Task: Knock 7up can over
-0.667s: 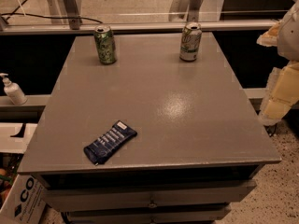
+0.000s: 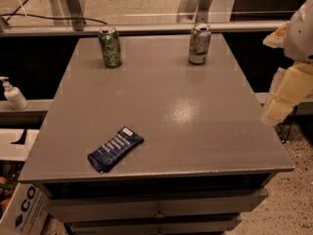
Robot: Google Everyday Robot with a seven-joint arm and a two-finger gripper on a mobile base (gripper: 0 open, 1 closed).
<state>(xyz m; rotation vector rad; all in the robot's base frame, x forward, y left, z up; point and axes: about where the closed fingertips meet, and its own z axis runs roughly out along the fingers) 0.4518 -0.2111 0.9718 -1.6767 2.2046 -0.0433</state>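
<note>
While the 7up can (image 2: 199, 44) is standing upright near the far edge of the worktop (image 2: 195, 116), a little right of centre, the pincer (image 2: 286, 97) is hanging off the worktop's right side, well apart from the can and nearer than it. Whether the pincer is apart or together cannot be told from this view. A darker, mottled green can (image 2: 110, 46) is standing at the far left, well apart from the 7up can, and a dark blue snack packet (image 2: 115, 149) is lying flat near the front left.

Judging by this, the approach is the step in hand: nothing is touching the can and it is not yet tipped. The next move is calling for the arm to travel left and toward the far edge, arriving beside the can's upper half, then push sideways so the can topples rather than slides. Pushing it toward the near side seems wiser, since the worktop's far edge is lying just behind the can.
</note>
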